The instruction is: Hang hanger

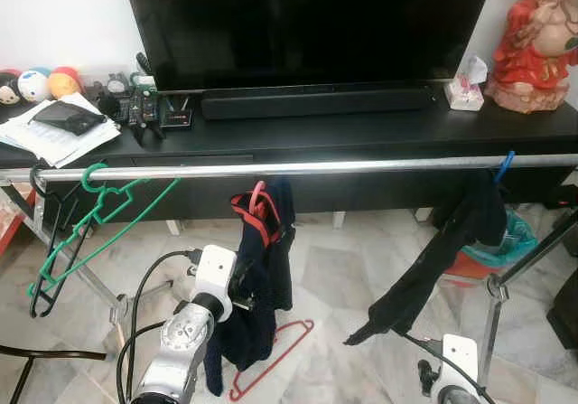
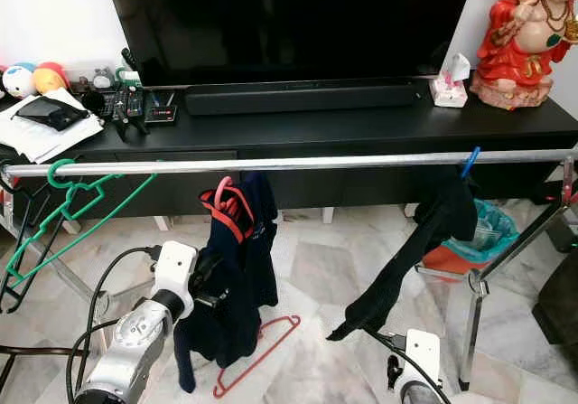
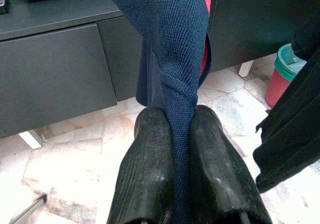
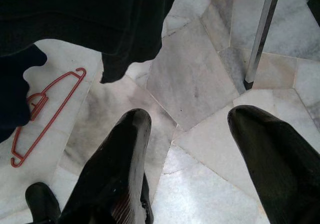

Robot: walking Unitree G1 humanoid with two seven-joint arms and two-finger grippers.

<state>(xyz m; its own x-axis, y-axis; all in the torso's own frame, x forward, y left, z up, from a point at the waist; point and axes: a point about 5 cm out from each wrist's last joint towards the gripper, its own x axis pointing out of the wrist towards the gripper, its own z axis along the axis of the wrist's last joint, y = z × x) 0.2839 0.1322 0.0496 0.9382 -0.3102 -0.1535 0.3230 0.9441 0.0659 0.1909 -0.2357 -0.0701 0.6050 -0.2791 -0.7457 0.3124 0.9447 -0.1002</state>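
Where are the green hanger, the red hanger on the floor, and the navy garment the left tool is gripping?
green hanger (image 1: 101, 207), left eye view, on its sloping arm below the rail.
red hanger (image 4: 47, 106), right wrist view, on its long straight bar.
navy garment (image 3: 172, 58), left wrist view, on the knit fabric above the left tool (image 3: 180, 119).

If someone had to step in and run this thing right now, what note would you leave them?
Left pincer: shut on the navy garment, which is on a red hanger below the rail.
Right pincer: open, low over the floor, holding nothing.
Green hanger and black garment hang on the rail. Another red hanger lies on the floor.
Done: garment gripped.
Left: hook its hanger over the rail, let go.
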